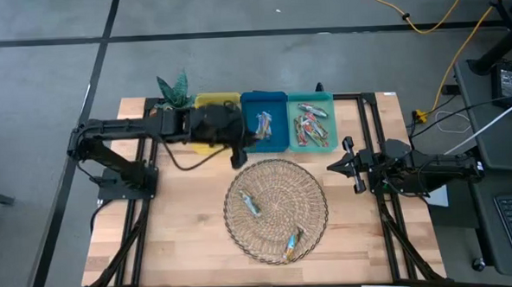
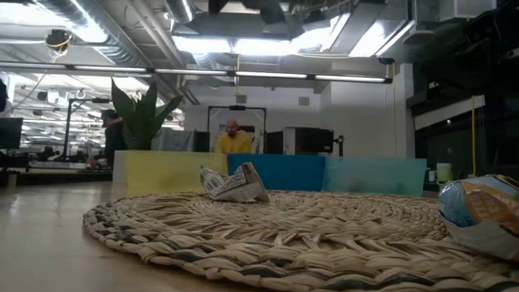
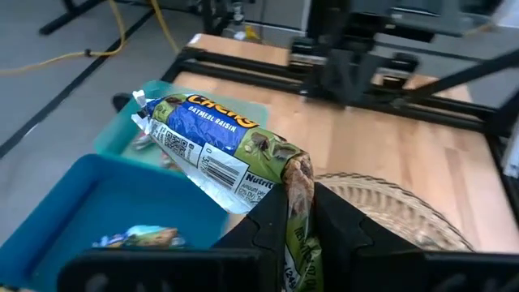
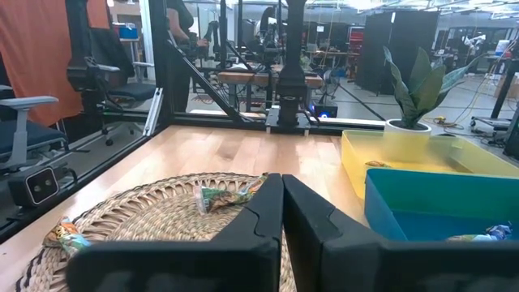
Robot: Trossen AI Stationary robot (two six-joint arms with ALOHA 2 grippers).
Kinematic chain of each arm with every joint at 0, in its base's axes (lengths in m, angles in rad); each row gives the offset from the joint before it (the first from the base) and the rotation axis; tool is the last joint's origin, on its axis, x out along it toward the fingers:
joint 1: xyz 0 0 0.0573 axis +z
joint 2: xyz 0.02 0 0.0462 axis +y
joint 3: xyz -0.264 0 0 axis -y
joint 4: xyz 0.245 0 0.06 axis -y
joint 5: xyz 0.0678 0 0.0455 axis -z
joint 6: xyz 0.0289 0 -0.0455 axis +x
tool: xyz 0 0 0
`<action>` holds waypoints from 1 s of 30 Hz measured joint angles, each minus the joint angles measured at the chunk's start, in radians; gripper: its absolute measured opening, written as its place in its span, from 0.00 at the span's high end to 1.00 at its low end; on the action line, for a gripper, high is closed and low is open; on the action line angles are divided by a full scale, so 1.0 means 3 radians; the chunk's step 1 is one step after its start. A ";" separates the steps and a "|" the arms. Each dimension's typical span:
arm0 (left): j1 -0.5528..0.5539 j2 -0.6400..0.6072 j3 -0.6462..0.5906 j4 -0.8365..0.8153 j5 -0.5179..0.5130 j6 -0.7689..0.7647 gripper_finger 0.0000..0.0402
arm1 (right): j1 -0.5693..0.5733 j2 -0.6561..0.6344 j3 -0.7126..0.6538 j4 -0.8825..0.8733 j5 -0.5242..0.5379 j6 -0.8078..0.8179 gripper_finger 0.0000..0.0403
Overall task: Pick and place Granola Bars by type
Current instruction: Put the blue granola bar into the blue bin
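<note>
My left gripper [image 1: 249, 142] hangs over the near edge of the blue bin [image 1: 276, 99], shut on a blue-green granola bar [image 3: 211, 138]. Two more granola bars lie on the round woven basket [image 1: 314, 188]: one to its left [image 1: 252, 204] and one at its near rim [image 1: 291, 243]. Further bars lie in the blue bin [image 3: 138, 237] and in the teal bin [image 1: 311, 124]. Left of the blue bin stands the yellow bin [image 1: 215, 102]. My right gripper [image 4: 280, 212] rests shut at the table's right side, level, with nothing in it. My left gripper pinches the bar's body between its two fingers. The fingers come from the table's left, slanting downward. The bar sticks out ahead of the fingertips, lifted clear above the blue bin, with one end [image 3: 139, 105] free in the air.
A potted plant [image 1: 174, 88] stands at the far left, beside the yellow bin. A black metal frame [image 1: 371, 112] borders the table. Bare wood lies left and right of the basket. A person shows in the room far behind the bins in the low view.
</note>
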 joint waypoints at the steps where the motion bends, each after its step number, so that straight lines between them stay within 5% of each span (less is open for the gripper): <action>1: 0.0073 0.0001 0.0000 -0.0007 0.0050 0.0000 0.92 | 0.0001 0.0000 0.0000 0.0000 0.0000 -0.0002 0.96; 19: 0.0888 0.0061 0.0054 -0.0081 0.0583 -0.0122 0.92 | 0.0001 0.0000 0.0000 0.0001 0.0000 -0.0005 0.96; 30: 0.1240 0.0653 0.1059 -0.0854 0.0600 0.0551 0.92 | 0.0001 -0.0001 0.0000 0.0000 -0.0001 -0.0002 0.96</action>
